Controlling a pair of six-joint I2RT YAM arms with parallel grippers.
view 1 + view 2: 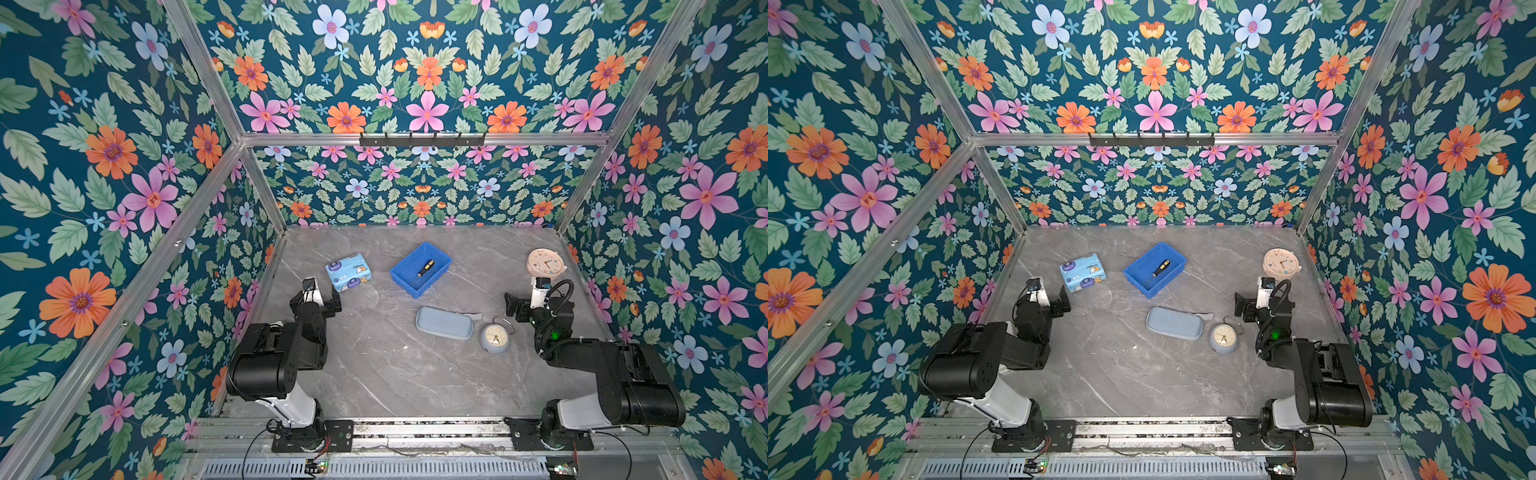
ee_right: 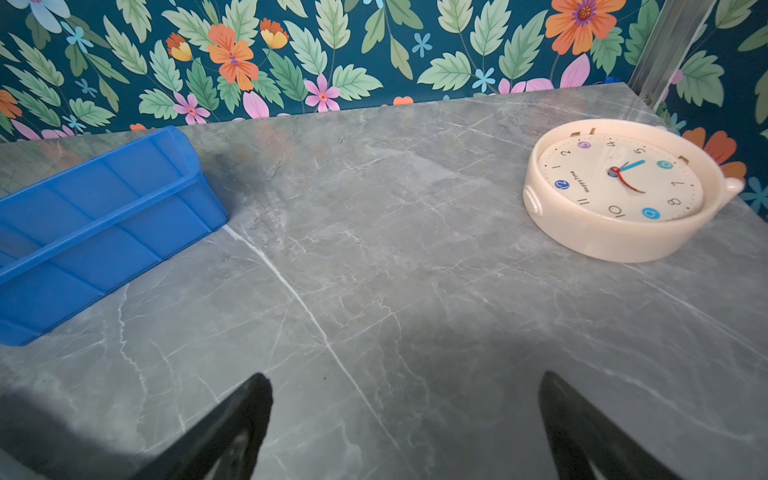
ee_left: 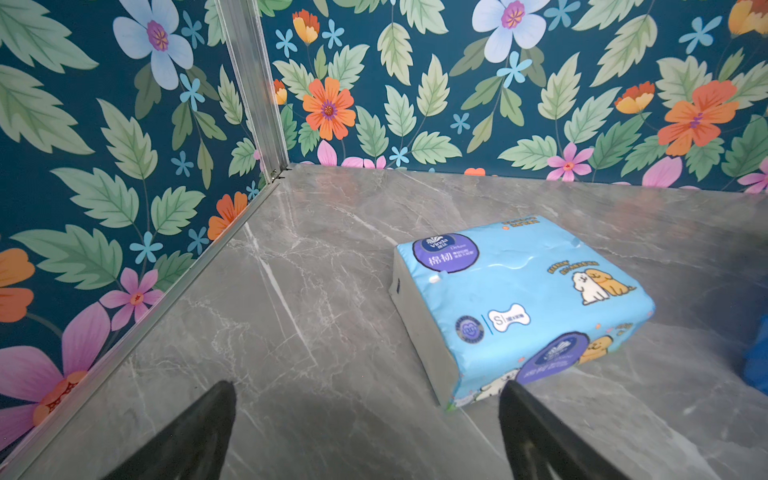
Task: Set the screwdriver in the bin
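Screwdriver point(image 1: 422, 272) lies inside bin point(image 1: 409, 264), long axis diagonal, handle at far end. My left jaws and right jaws spread, empty, flanking bin, well apart.

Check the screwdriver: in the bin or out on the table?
In. Both top views show the screwdriver lying flat on the floor of the bin, wholly inside its walls, with nothing gripping it.

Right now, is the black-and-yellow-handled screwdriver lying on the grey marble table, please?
No, the screwdriver lies inside the shallow bright blue plastic bin.
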